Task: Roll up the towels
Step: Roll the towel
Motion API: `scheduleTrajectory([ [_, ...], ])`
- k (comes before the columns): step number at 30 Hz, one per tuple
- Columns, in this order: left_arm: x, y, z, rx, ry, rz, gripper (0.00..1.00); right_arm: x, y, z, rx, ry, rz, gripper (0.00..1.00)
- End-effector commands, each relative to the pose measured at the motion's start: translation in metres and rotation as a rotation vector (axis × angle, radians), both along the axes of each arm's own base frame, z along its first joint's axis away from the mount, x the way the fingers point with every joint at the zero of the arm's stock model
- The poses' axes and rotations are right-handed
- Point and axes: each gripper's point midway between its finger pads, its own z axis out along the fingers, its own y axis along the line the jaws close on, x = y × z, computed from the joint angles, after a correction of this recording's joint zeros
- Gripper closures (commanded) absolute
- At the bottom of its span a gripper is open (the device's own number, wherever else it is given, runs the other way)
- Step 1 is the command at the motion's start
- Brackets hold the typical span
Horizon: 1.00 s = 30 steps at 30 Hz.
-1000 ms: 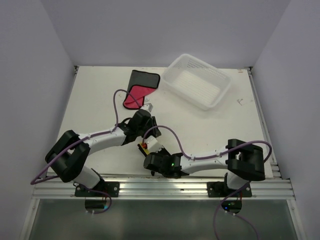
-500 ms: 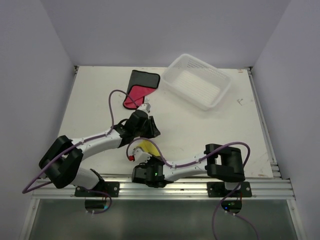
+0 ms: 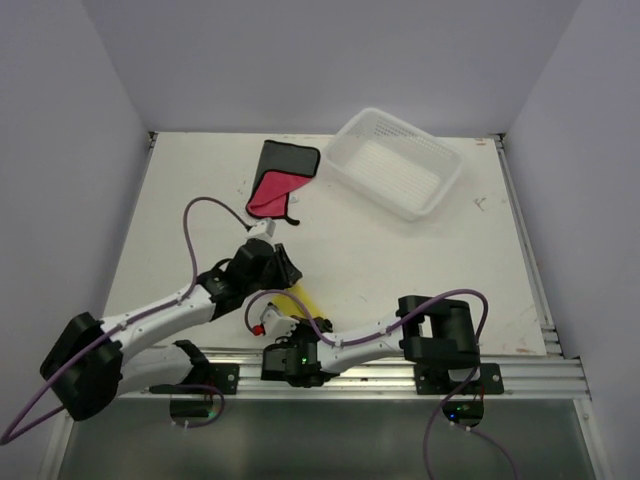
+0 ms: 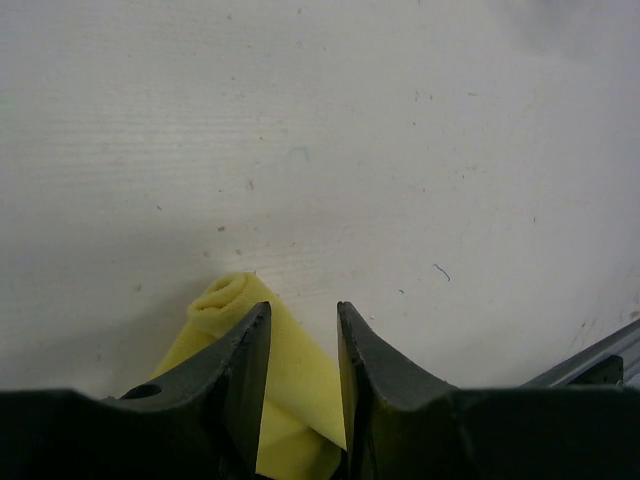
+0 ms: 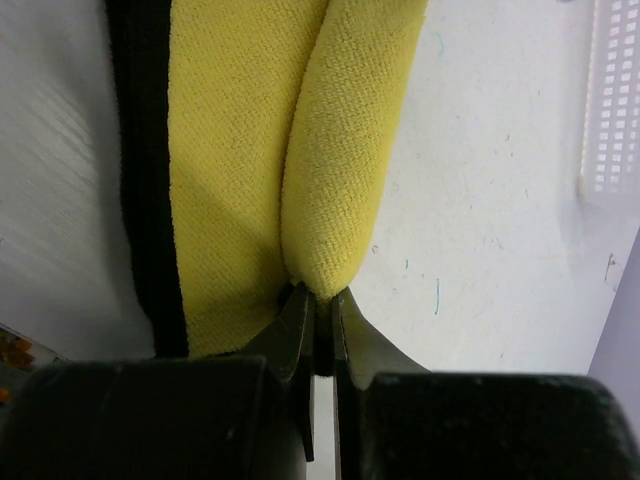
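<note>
Plainly, the risk lies in a lone grip on one soft bundle. The right pincer (image 5: 318,295) has its jaws pressed almost together on a thin fold of the yellow towel (image 5: 340,150), and the cloth runs straight ahead from its tips. The left pincer (image 4: 303,310) has its jaws part-way apart with the same towel lying below and beyond them, not clamped between them, and the rolled end pokes out just ahead and to its left.

If the right arm pulls away while it grips, I would expect the roll to stretch out and unwind. The right pincer's bite is shallow, so a tug could slip the fold free. Both wrists crowd close over the bench (image 3: 200,200) at its near edge, so a knock between them seems possible.

The red towel (image 3: 275,180) lies well beyond both pincers, beside the basket (image 3: 390,160), and is not yet rolled.
</note>
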Motion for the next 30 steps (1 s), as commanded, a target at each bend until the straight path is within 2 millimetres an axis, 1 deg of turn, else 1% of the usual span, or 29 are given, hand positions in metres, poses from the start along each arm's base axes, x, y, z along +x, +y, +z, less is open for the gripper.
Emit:
scheduleTrajectory([
  [1,0.008,0.028,0.021,0.004,-0.077,0.147,0.63,0.004,-0.001,0.009,0.027,-0.021,-0.016,1.00],
  [2,0.009,0.033,0.029,-0.004,-0.099,0.174,0.63,0.004,-0.002,0.008,0.030,-0.013,-0.019,1.00],
  [4,0.005,0.042,0.028,0.009,-0.086,0.201,0.65,0.004,-0.002,0.006,0.037,0.000,-0.020,1.00],
  [5,0.004,0.044,0.029,0.005,-0.086,0.208,0.67,0.006,-0.003,0.008,0.053,0.006,-0.028,1.00],
  [6,0.002,0.044,0.027,0.002,-0.079,0.208,0.73,0.006,-0.004,0.006,0.062,0.030,-0.033,1.00],
  [7,-0.003,0.045,0.020,-0.002,-0.060,0.202,0.76,0.010,-0.010,0.004,0.069,0.043,-0.050,1.00],
  [8,-0.004,0.042,0.018,-0.017,-0.057,0.194,0.78,0.011,-0.009,0.007,0.104,0.059,-0.059,1.00],
  [9,-0.009,0.043,0.008,-0.015,-0.038,0.185,0.82,0.011,-0.010,0.005,0.117,0.087,-0.063,1.00],
  [10,-0.014,0.038,0.002,-0.035,-0.014,0.161,0.84,0.016,-0.016,0.004,0.128,0.099,-0.084,1.00],
  [11,-0.012,0.032,0.003,-0.068,-0.026,0.146,0.85,0.018,-0.016,0.007,0.154,0.108,-0.090,1.00],
  [12,-0.018,0.031,-0.007,-0.071,-0.009,0.131,0.87,0.017,-0.016,0.005,0.167,0.133,-0.094,1.00],
  [13,-0.019,0.027,-0.012,-0.082,0.000,0.119,0.88,0.020,-0.020,0.003,0.171,0.142,-0.106,1.00],
  [14,-0.016,0.019,-0.006,-0.125,-0.023,0.102,0.88,0.021,-0.020,0.004,0.177,0.145,-0.108,1.00],
  [16,-0.021,0.013,-0.018,-0.116,-0.004,0.081,0.88,0.021,-0.019,0.004,0.182,0.156,-0.107,1.00],
  [18,-0.019,0.006,-0.017,-0.121,-0.015,0.064,0.88,0.021,-0.019,0.003,0.182,0.163,-0.105,1.00],
  [19,-0.019,0.004,-0.020,-0.111,-0.013,0.055,0.87,0.021,-0.018,0.003,0.183,0.164,-0.104,1.00],
  [21,-0.016,-0.001,-0.019,-0.113,-0.019,0.048,0.86,0.021,-0.018,0.002,0.185,0.171,-0.105,1.00],
  [22,-0.017,-0.001,-0.024,-0.101,-0.011,0.043,0.86,0.021,-0.019,0.002,0.186,0.172,-0.106,1.00],
  [24,-0.014,-0.003,-0.024,-0.091,-0.005,0.044,0.85,0.021,-0.019,0.002,0.189,0.175,-0.105,1.00],
  [25,-0.015,0.003,-0.034,-0.046,0.016,0.058,0.85,0.020,-0.019,0.003,0.192,0.176,-0.105,1.00],
  [26,-0.015,0.007,-0.039,-0.018,0.030,0.067,0.85,0.020,-0.019,0.004,0.194,0.177,-0.103,1.00],
  [27,-0.012,0.008,-0.039,0.008,0.037,0.081,0.85,0.020,-0.019,0.004,0.195,0.179,-0.102,1.00],
  [28,-0.012,0.014,-0.047,0.055,0.050,0.086,0.85,0.020,-0.020,0.004,0.190,0.179,-0.102,1.00],
  [29,-0.016,0.026,-0.057,0.122,0.075,0.108,0.85,0.020,-0.022,0.006,0.187,0.179,-0.102,1.00],
  [30,-0.015,0.029,-0.059,0.149,0.080,0.118,0.85,0.020,-0.023,0.006,0.182,0.180,-0.103,1.00],
])
